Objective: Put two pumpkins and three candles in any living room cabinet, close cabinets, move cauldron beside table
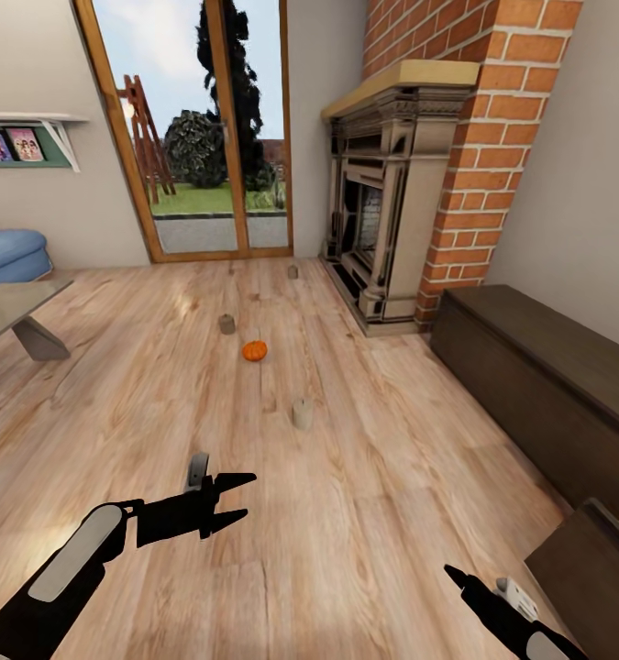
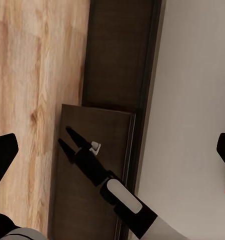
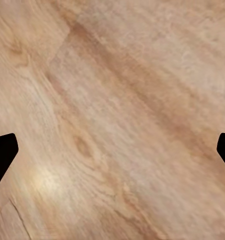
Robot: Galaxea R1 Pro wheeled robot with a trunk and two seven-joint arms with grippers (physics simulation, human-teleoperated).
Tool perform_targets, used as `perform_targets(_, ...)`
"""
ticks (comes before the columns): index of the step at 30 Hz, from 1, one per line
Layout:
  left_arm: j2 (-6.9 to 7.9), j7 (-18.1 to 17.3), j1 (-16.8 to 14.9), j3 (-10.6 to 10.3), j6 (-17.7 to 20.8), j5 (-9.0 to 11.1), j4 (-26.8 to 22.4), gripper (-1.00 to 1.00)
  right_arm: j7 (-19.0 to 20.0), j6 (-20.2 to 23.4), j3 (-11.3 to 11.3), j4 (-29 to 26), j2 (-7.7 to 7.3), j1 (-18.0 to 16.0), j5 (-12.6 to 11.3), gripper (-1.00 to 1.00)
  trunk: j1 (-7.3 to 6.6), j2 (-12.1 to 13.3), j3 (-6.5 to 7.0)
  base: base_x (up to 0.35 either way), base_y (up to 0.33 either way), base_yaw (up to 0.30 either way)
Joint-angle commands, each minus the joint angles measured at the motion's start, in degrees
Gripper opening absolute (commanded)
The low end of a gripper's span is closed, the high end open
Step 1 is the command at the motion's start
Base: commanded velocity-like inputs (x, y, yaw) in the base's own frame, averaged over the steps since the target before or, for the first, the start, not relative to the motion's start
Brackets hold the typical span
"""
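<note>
Left gripper point(image 1: 240, 500) low over the wood floor point(image 1: 364, 477), fingers spread apart, holding nothing, tips aimed toward the cabinet side. Right gripper point(image 1: 456, 576) at the lower edge of the head view, one pointed tip showing there. In the left wrist view the right gripper point(image 2: 66, 138) has its two fingers parted, nothing between them, over a dark pulled-out cabinet front. Right wrist view: bare wood planks, black fingertips point(image 3: 3, 152) at the two edges, wide apart.

Nearest candle point(image 1: 302, 413) stands upright on the floor, long axis vertical, ahead of the left gripper and apart from it. Pumpkin point(image 1: 254, 350) further on, sitting on the floor, stem direction too small to tell. Second candle point(image 1: 226, 324) upright, just beyond the pumpkin and to its left. Third candle point(image 1: 292, 271) upright, far, near the fireplace point(image 1: 382, 202) base and the glass door point(image 1: 204, 128).

Cabinet point(image 1: 538, 367) low, dark brown, long axis running along the right wall from the brick chimney point(image 1: 474, 137) toward the robot. A dark panel point(image 1: 589, 568) of it juts out near the right gripper.

Table point(image 1: 16, 307) corner at the left edge, reflective top. Blue sofa point(image 1: 11, 252) behind it. Wall shelf point(image 1: 25, 142) with pictures above. Garden and trees through the door.
</note>
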Motion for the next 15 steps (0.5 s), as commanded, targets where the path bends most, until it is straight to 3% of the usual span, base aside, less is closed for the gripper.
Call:
perform_targets(1, 0.04, -0.6, 0.0, -0.1, 0.0, -0.5, 0.0, 1.0, 0.0, 0.3, 0.2, 0.0, -0.02, 0.0, -0.6, 1.0, 0.01, 0.0, -0.05, 0.248, 0.0, 0.0)
perform_targets(15, 0.04, -0.6, 0.0, -0.2, 0.0, -0.4, 0.0, 1.0, -0.5, 0.4, 0.3, 0.0, 0.03, 0.0, -0.6, 1.0, 0.01, 0.0, -0.05, 0.314, 0.044, 0.0)
